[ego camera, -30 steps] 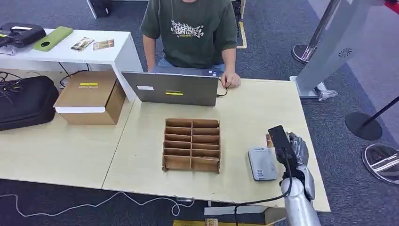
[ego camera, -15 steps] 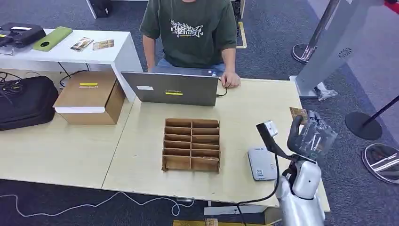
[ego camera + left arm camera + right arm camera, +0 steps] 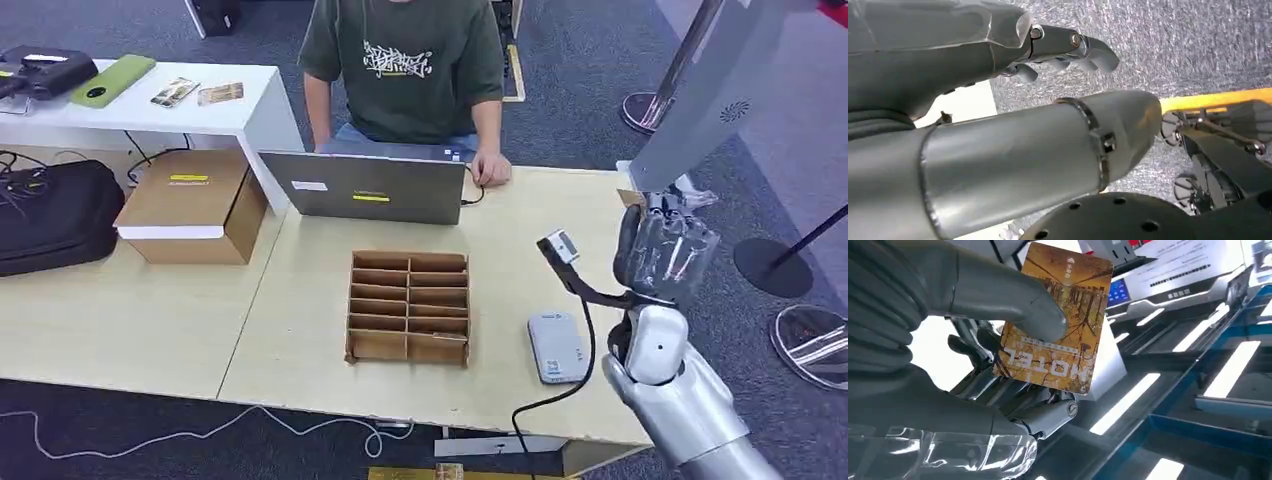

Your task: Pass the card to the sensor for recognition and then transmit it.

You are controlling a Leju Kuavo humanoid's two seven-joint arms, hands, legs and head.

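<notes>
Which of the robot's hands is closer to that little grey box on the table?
The right. The right hand is raised just beyond the grey card reader, pinching the card. The left hand hangs low over the carpet, away from the tabletop.

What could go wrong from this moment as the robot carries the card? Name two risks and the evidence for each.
1. The right hand holds the card mainly under its thumb; it might slip when handed over.
2. The card is raised well above and to the side of the grey sensor on the table, so a poorly aimed handover might miss the person's hand.
</notes>
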